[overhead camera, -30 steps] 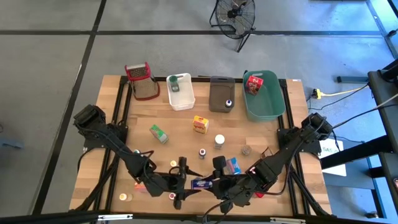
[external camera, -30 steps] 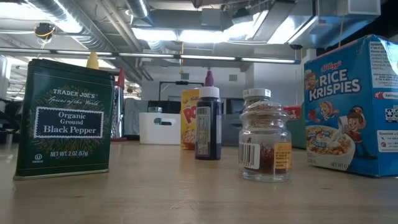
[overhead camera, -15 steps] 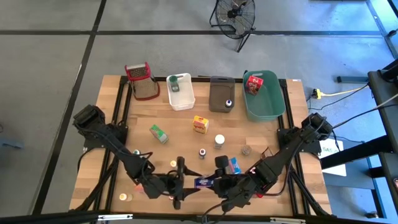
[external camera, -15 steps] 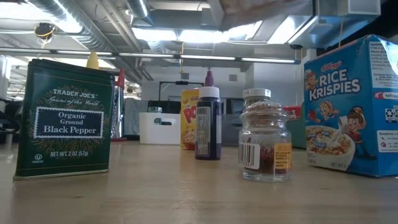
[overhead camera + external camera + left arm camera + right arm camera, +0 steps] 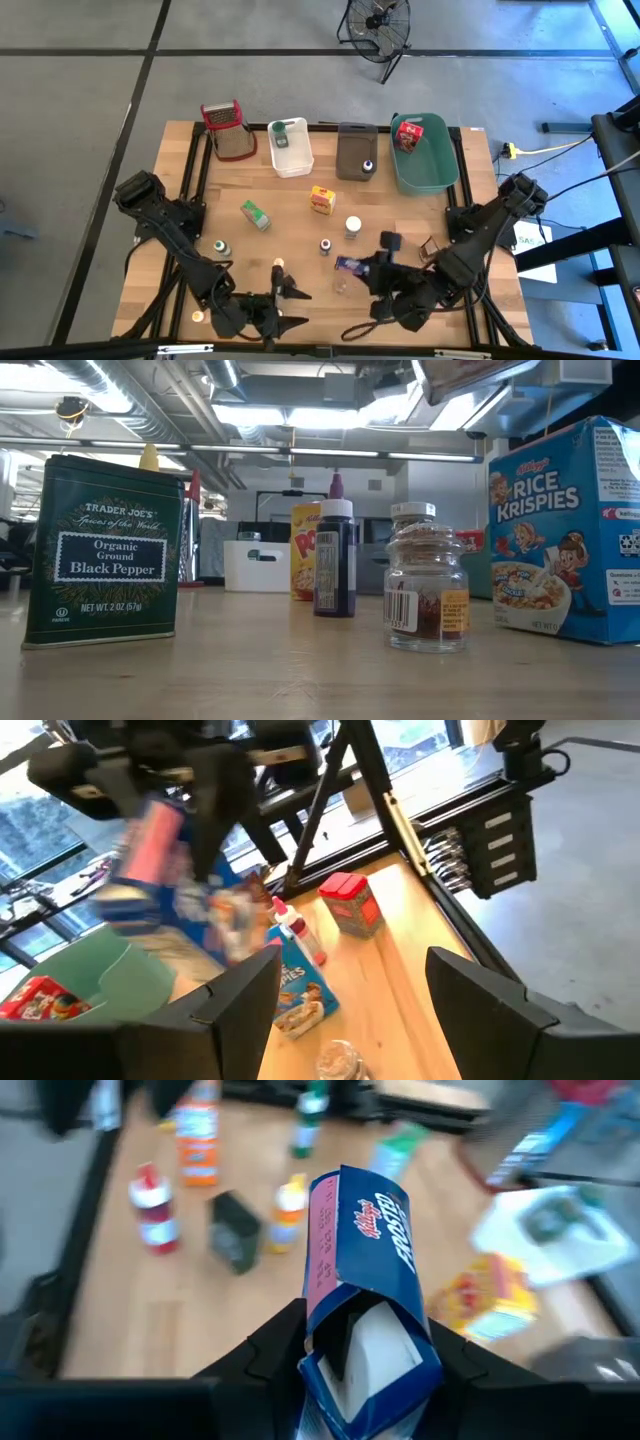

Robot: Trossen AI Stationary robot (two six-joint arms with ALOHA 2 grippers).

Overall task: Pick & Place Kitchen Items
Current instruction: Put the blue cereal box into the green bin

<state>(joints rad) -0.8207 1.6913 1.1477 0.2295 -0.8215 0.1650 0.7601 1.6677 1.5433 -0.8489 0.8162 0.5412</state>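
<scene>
My right gripper (image 5: 362,268) is shut on a small blue cereal box (image 5: 365,1250) with a pink side, held above the table's middle. My left gripper (image 5: 292,306) stands open with nothing between its fingers near the front edge, left of the box. Other kitchen items stand upright on the wood: a green box (image 5: 255,214), a yellow box (image 5: 322,200), a white-capped jar (image 5: 352,226), a purple-capped bottle (image 5: 325,246), a clear jar (image 5: 343,288). A Rice Krispies box (image 5: 300,990) and a red tin (image 5: 350,905) show in the left wrist view. My right gripper pinches the cereal box between its two fingers at the end nearest the wrist (image 5: 345,1355), where a flap gapes and the wall is dented. The fingers come slanting from the table's near right. The box sticks out ahead of them, lifted clear.
Along the far edge stand a red-topped grater (image 5: 227,130), a white tub (image 5: 290,147), a grey tub (image 5: 356,152) and a green tub (image 5: 425,152) with a red box inside. Small bottles (image 5: 220,245) stand at the left. A black pepper tin (image 5: 105,550) fills the low view's left.
My right gripper has carried the blue box up and toward the table's far right, rolling as it went, clear of my left gripper. My left gripper, open throughout, has swung back toward the near left edge.
</scene>
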